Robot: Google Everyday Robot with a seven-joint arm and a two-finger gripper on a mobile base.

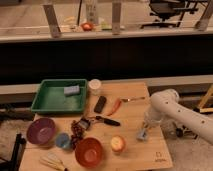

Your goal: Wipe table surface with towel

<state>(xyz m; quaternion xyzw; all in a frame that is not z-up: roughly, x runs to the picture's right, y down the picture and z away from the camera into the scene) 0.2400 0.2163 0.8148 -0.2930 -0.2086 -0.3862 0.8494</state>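
At centre right of the frame, the white robot arm (175, 107) bends down to the light wooden table (135, 152). Its gripper (145, 128) sits right at a small grey-blue towel (142, 135) on the surface. A green rectangular plastic tray (50, 102) lies at middle left.

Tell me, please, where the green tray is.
In the camera view, the green tray sits at the far left corner of the table, beside the white cup; the gripper is near the table's right edge.

Dim, warm light over the table (134, 114), end effector (144, 131) low near its edge
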